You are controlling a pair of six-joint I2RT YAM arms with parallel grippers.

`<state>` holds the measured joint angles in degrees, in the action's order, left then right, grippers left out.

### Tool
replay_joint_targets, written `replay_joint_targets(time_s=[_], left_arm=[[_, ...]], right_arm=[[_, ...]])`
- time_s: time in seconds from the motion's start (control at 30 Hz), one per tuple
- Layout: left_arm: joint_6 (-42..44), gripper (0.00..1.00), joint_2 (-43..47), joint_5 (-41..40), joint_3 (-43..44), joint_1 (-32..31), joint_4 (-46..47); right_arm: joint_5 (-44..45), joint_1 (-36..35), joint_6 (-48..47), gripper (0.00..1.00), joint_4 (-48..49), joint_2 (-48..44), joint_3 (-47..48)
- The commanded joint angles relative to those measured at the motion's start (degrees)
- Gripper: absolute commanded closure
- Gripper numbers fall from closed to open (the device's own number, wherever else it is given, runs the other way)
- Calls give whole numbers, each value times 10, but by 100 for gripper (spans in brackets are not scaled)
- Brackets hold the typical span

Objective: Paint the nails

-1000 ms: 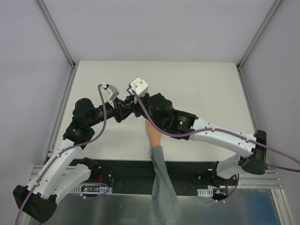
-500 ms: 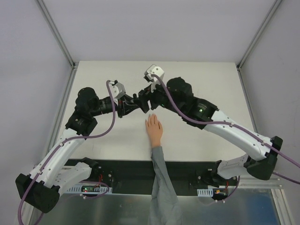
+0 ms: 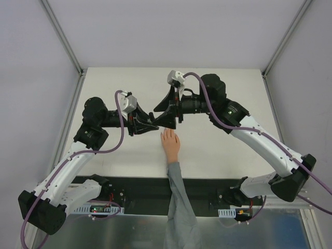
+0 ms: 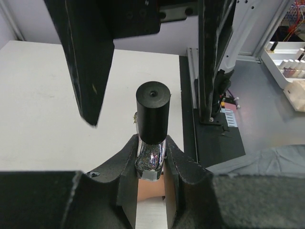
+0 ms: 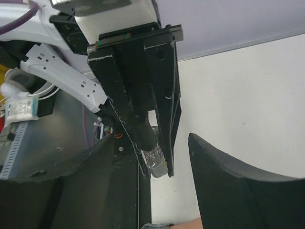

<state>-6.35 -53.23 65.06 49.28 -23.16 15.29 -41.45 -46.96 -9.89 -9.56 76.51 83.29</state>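
A peach mannequin hand (image 3: 170, 142) with a grey sleeve (image 3: 179, 202) lies palm down on the table, fingers pointing away. Its nails are too small to make out. My left gripper (image 3: 149, 125) is just left of the fingertips, shut on the glass body of a small bottle (image 4: 150, 160) with a black cap (image 4: 152, 110). My right gripper (image 3: 164, 118) faces it, open. Its two fingers (image 4: 86, 62) stand either side of the cap without touching it. In the right wrist view the bottle (image 5: 156, 163) sits between the left fingers, with my right gripper (image 5: 159, 191) spread wide around it.
The white table (image 3: 233, 104) is bounded by grey walls with metal rails (image 3: 65, 39) at the left and right. A black mounting strip (image 3: 135, 189) and the arm bases run along the near edge. The sleeve crosses that strip.
The right gripper has gone from shut to open and has turned and moved slightly, still facing the left gripper. The left gripper has moved slightly right, still holding the bottle.
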Motion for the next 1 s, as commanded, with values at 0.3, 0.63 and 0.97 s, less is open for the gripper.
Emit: replay_joint_targets(time_s=[0.3,0.63,0.97], left_arm=[[-45,100,-18,57,5,2,65],[-62,100,-21,78,5,0,80],[-70,100,-14,60,6,-2,82]], right_arm=[[-149,6,20,44,75,39,33],[-178,20,46,57,92,58,47],[-161,25,43,100,92,63,34]])
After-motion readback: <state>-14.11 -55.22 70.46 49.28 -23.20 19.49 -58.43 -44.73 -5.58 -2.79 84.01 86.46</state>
